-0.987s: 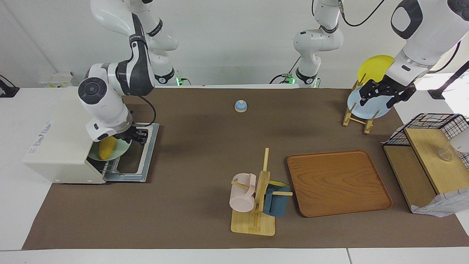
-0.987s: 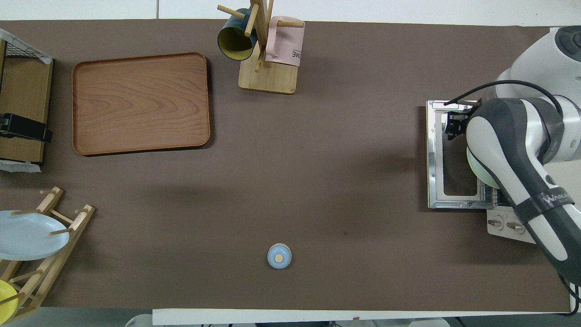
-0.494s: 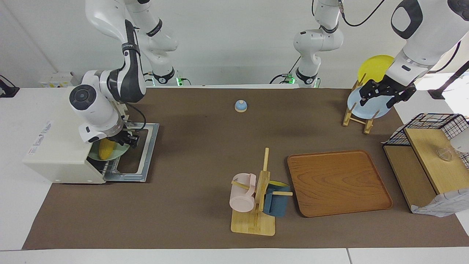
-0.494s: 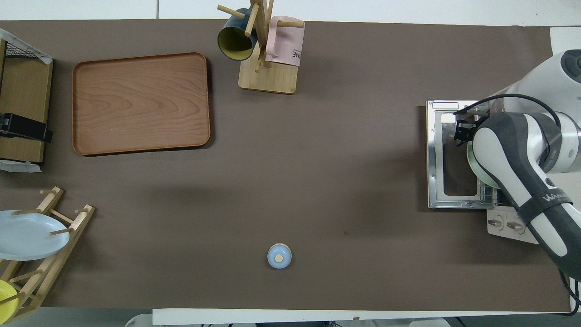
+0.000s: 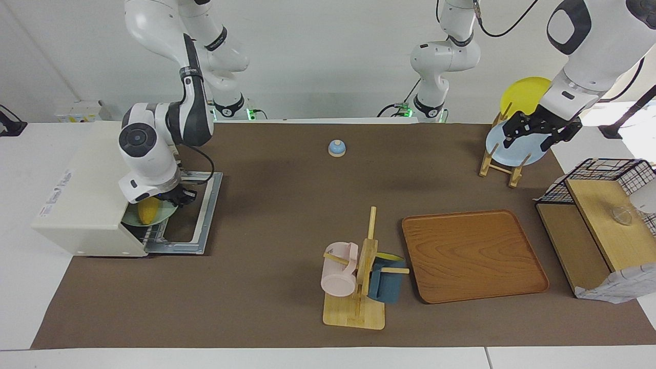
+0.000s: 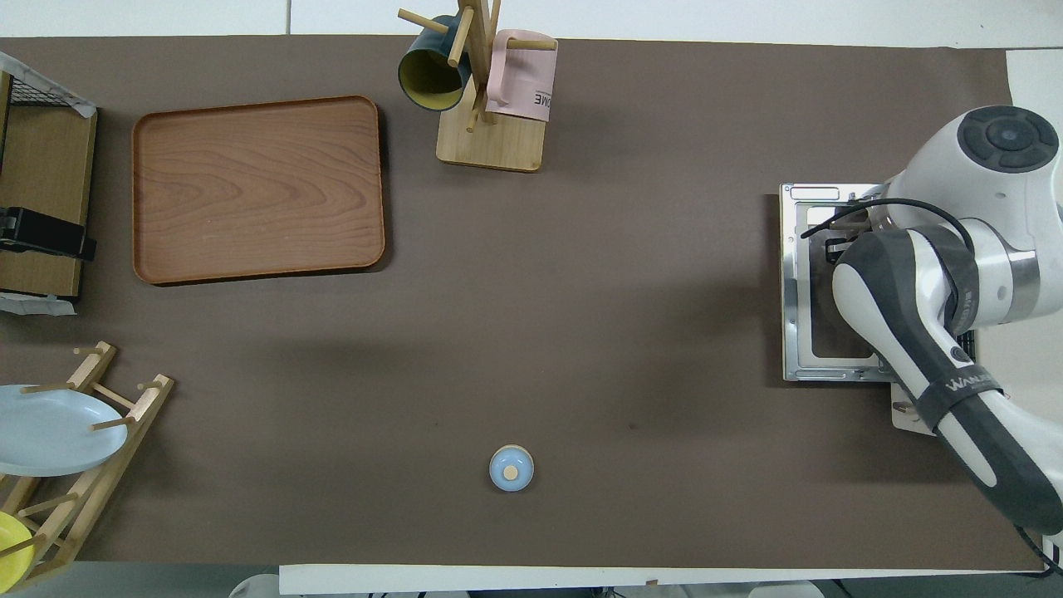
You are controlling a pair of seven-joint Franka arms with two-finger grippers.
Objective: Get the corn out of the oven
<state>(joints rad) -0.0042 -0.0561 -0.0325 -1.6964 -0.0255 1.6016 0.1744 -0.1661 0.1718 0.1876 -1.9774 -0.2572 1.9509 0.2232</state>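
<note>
The cream-white oven [image 5: 87, 205] stands at the right arm's end of the table, its door [image 5: 205, 215] lying open and flat. The yellow corn [image 5: 148, 210] lies on a pale green plate [image 5: 163, 216] on the rack at the oven's mouth. My right gripper [image 5: 178, 197] is low over the door, at the plate's rim beside the corn. In the overhead view the right arm covers the corn and plate; only the door [image 6: 797, 291] and the gripper's black tip [image 6: 833, 248] show. My left gripper [image 5: 538, 130] waits high by the wire basket.
A wooden tray [image 5: 474, 256] and a mug tree [image 5: 359, 277] with a pink and a blue mug sit mid-table. A small blue bell [image 5: 336, 148] lies nearer the robots. The plate rack [image 5: 499, 164] and a wire basket [image 5: 599, 177] stand at the left arm's end.
The right arm's gripper has come down and shifted slightly toward the oven's mouth. The plate and corn have barely moved. The left arm is still.
</note>
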